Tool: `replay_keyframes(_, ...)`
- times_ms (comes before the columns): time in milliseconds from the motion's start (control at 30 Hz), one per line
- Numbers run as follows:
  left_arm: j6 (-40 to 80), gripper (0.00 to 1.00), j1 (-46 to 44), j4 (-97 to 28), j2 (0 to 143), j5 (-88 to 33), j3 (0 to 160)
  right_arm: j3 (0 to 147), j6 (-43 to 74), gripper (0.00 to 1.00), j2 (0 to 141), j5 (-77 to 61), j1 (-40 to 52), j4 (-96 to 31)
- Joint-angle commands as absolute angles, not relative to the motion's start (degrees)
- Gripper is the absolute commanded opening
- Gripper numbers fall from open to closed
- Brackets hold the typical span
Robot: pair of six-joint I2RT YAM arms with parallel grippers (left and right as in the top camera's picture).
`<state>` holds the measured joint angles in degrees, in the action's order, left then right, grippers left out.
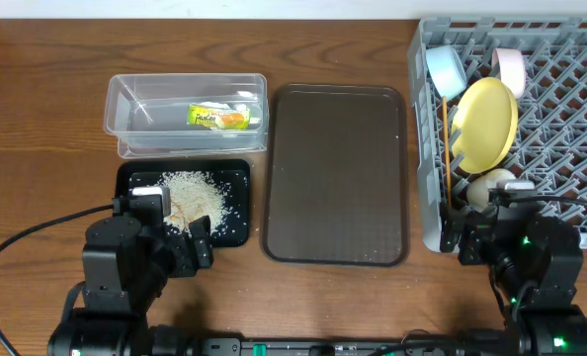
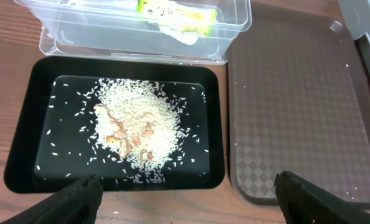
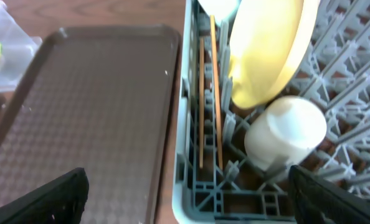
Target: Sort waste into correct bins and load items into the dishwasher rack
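Observation:
The rice heap (image 1: 193, 197) lies in the black tray (image 1: 236, 176), also in the left wrist view (image 2: 137, 127). The snack wrapper (image 1: 219, 118) lies in the clear tub (image 1: 135, 99). The grey rack (image 1: 560, 129) holds the yellow plate (image 1: 485, 122), light blue bowl (image 1: 445, 69), white bowl (image 1: 509, 66), white cup (image 1: 486, 188) and chopsticks (image 1: 446, 148). The right wrist view shows plate (image 3: 266, 50), cup (image 3: 286, 130) and chopsticks (image 3: 216, 93). My left gripper (image 2: 188, 199) is open and empty at the black tray's near edge. My right gripper (image 3: 188, 193) is open and empty over the rack's near-left corner.
A large dark brown serving tray (image 1: 335, 173) lies between the black tray and the rack. The table's wooden surface (image 1: 37, 129) extends left of the tub. Cables run from both arm bases at the near edge.

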<state>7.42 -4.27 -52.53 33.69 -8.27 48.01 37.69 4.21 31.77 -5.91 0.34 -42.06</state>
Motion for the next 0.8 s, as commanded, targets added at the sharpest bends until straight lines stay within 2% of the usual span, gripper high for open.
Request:
replay_keyframes(0, 6.68, 0.91, -4.47, -52.62, 33.61, -8.36, 47.75, 37.04, 4.89, 0.99, 31.68, -5.39, 0.78, -43.51)
replay_keyframes(567, 6.68, 0.92, -4.47, -52.64, 33.61, -8.36, 47.75, 36.91, 4.89, 0.99, 30.83, -5.37, 0.89, -50.76)
replay_keyframes(767, 6.68, 0.92, -4.47, -52.62, 33.61, -8.36, 47.75, 33.69, 3.60, 0.99, 23.14, -5.34, 0.89, -42.13)
